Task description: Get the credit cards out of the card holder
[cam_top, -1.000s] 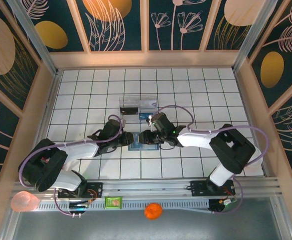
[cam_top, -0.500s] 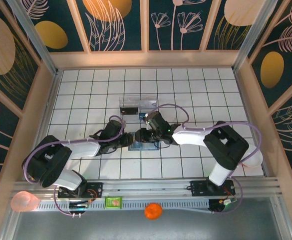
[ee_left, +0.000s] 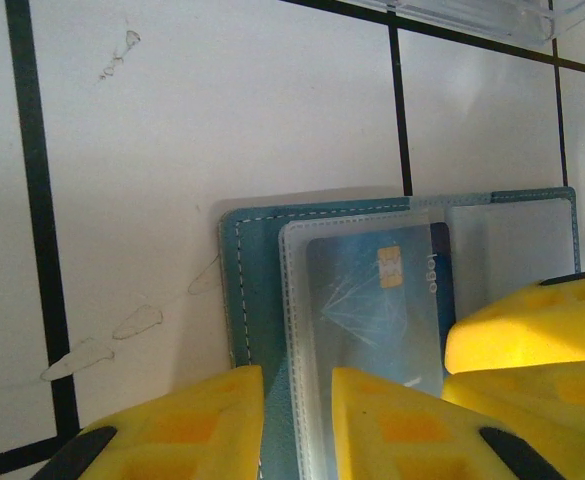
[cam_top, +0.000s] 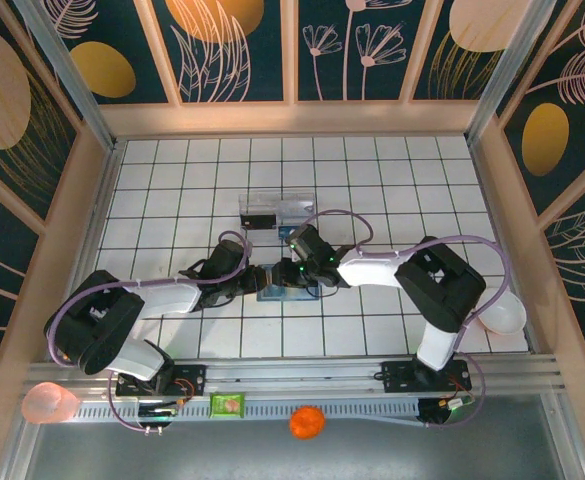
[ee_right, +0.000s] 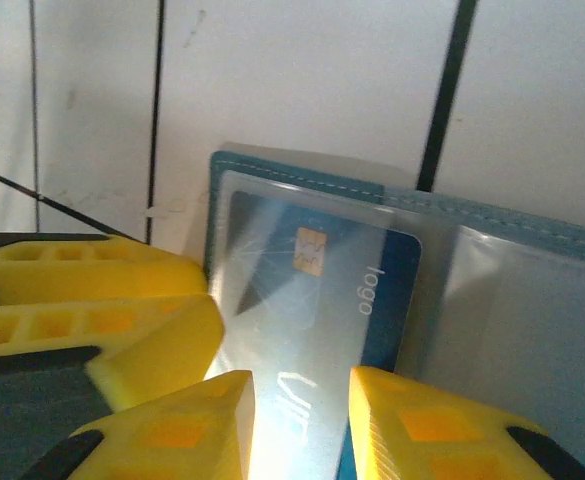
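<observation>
Since the table (cam_top: pixel 172 190) carries the card holder (ee_left: pixel 234 290) opened flat near its middle, both arms meet over it from opposite ends. A blue credit card (ee_right: pixel 312 300) sits in its clear sleeve. Left end effector (ee_left: pixel 297 425) and right end effector (ee_right: pixel 300 425), each narrowly parted, grip nothing, probably pinning it for extraction.

The card holder (ee_left: pixel 230 290) is finished in matt teal leather-like material, stitched in light thread along its edge. Its inner sleeve (ee_left: pixel 290 330) is formed of clear, glossy plastic film. The credit card (ee_left: pixel 372 310) inside is smooth blue plastic with a metallic gold chip. Beside the card holder, the white table (ee_left: pixel 222 100) is smooth but scuffed. The fingers (ee_left: pixel 187 425) of the left gripper (ee_left: pixel 297 395) are moulded in matt yellow plastic.
</observation>
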